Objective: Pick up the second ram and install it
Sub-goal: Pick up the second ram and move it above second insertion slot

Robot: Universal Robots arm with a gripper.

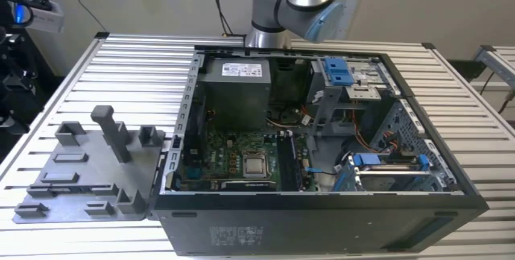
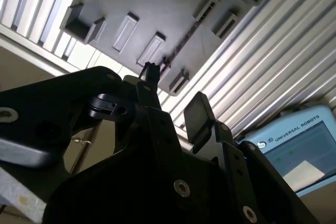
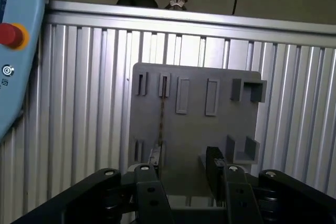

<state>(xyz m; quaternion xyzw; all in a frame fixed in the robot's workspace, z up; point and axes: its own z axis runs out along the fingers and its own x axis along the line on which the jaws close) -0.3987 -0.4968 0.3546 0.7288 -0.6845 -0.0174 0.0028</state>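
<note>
gripper [image 3: 182,167] looks down on the grey holder [image 3: 195,129], jaws spread and empty. second ram [image 3: 161,113] stands edge-on in its slot there, presumably so its flat faces can be pinched. the grey holder sits on the surface [image 1: 129,67], exterior view's left of the open case [image 1: 322,212].

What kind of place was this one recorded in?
Probably a robotics lab or test cell for PC assembly: an open computer case on a slatted aluminium table, a grey parts fixture beside it, and a robot arm.
</note>
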